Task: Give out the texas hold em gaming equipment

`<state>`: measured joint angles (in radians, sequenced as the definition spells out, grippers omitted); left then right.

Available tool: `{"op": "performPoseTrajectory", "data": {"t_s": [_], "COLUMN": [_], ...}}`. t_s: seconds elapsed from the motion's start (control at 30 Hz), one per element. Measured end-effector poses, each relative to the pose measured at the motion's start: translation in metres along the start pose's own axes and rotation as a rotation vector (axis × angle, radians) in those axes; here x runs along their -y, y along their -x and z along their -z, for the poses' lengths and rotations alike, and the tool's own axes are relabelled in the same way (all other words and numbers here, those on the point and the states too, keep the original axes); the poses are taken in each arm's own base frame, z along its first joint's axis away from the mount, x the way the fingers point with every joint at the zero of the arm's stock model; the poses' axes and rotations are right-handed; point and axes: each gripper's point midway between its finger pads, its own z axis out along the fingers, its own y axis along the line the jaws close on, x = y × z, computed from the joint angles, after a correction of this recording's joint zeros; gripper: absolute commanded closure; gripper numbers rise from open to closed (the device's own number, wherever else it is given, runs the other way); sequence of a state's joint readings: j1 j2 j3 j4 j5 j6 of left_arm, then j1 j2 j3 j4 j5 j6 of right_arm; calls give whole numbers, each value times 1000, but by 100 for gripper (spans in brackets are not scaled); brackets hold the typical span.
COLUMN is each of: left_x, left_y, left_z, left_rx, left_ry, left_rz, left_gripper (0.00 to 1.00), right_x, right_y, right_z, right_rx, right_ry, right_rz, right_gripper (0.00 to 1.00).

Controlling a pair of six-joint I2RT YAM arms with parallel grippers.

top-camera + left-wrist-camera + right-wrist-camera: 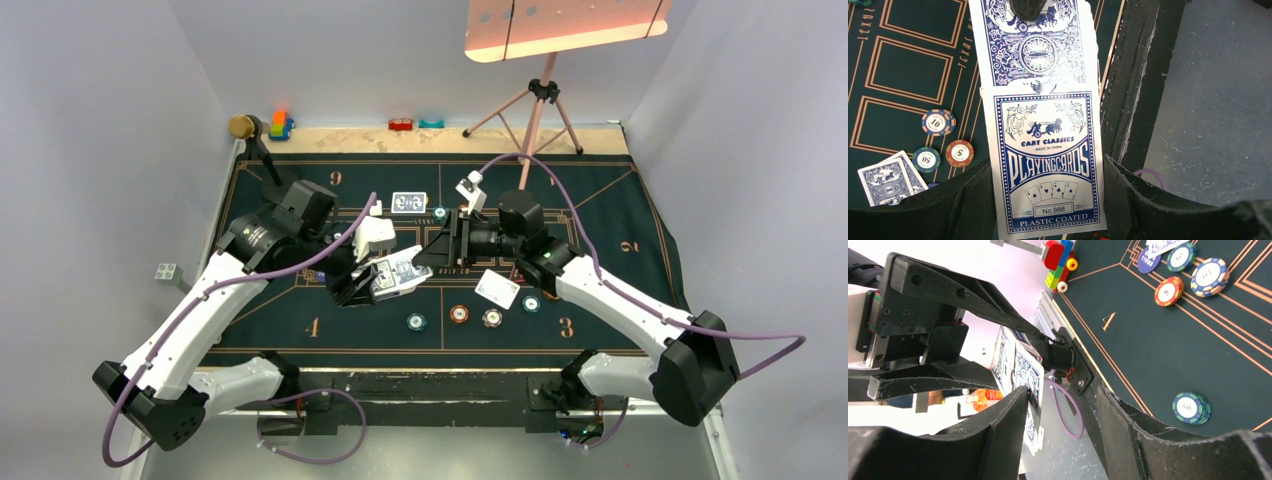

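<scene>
**While the box is clamped, several cards wait to be drawn**

Where the card box [1048, 165] sits in the left gripper [1048, 172], clamped by its sides, several blue-backed cards stand half out of the open top. Box is white with blue print, "Playing Cards". It is held off the felt mat [1158, 350], between the two arms.

Right gripper [1062, 395] is open, with the cards' edges between the jaws, near one finger, not pinched.

Step, likely: drawing a card to deal. Next move calls for closing on a single card and pulling straight out.

Chips [938, 122] and two dealt cards [888, 180] lie on the mat.
</scene>
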<state>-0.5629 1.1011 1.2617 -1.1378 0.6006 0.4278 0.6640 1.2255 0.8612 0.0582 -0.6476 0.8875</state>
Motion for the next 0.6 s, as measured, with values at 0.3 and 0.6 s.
{"op": "performPoseTrajectory", "data": {"t_s": [0.3,0.6], "left_x": [0,0], "left_y": [0,0], "left_z": [0,0], "left_rx": [0,1], "left_ry": [-1,-1], "left_rz": [0,0], "left_gripper": [100,100], "right_x": [7,-6], "right_y": [5,-3], "right_z": [9,1], "right_rx": [16,-10], "right_ry": [-31,1], "right_rz": [-3,2], "right_gripper": [22,18]}}
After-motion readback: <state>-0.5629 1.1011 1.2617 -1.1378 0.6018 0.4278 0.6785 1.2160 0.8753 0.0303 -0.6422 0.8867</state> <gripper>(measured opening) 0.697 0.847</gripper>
